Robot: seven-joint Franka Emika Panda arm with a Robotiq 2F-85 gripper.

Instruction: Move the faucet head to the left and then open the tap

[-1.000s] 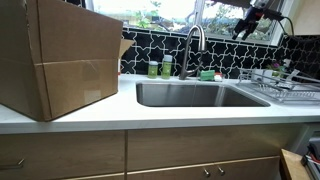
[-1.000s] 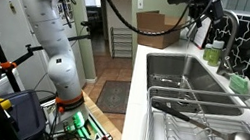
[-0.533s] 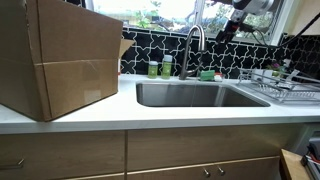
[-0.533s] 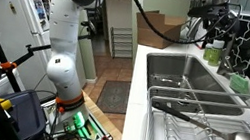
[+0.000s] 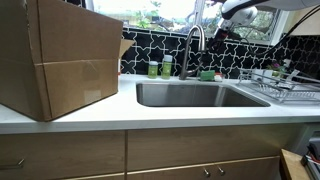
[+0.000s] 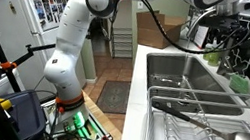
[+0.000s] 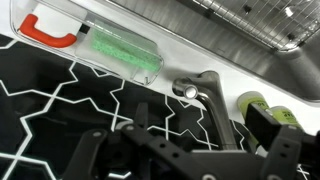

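Hand state: My hand is spread wide and holds nothing. In the wrist view one dark finger shows at each lower side, and no part of the tap is gripped between them.
Hand position: In an exterior view my hand hangs with its fingers below the top of the arch. It is near the arch and beside it, not touching.
Task thing: The tap stands upright at the back edge of the sink, which is set in the counter. The faucet head turns down over the basin.
Key relation: In the wrist view the silver tube slants from the tap's base back toward the gap of my hand. The arch therefore lies just ahead of me, with its long axis closer to my line of reach than across the fingers.
Next move, judged: I must close in beside the arch and press it sideways. The lever for opening shows at the side of the tap's base.
Obstacles: The green bottles stand at the tap's base, so a low approach risks a knock.
Change: My hand has come in toward the arch since half a second ago. The tap stands as before.
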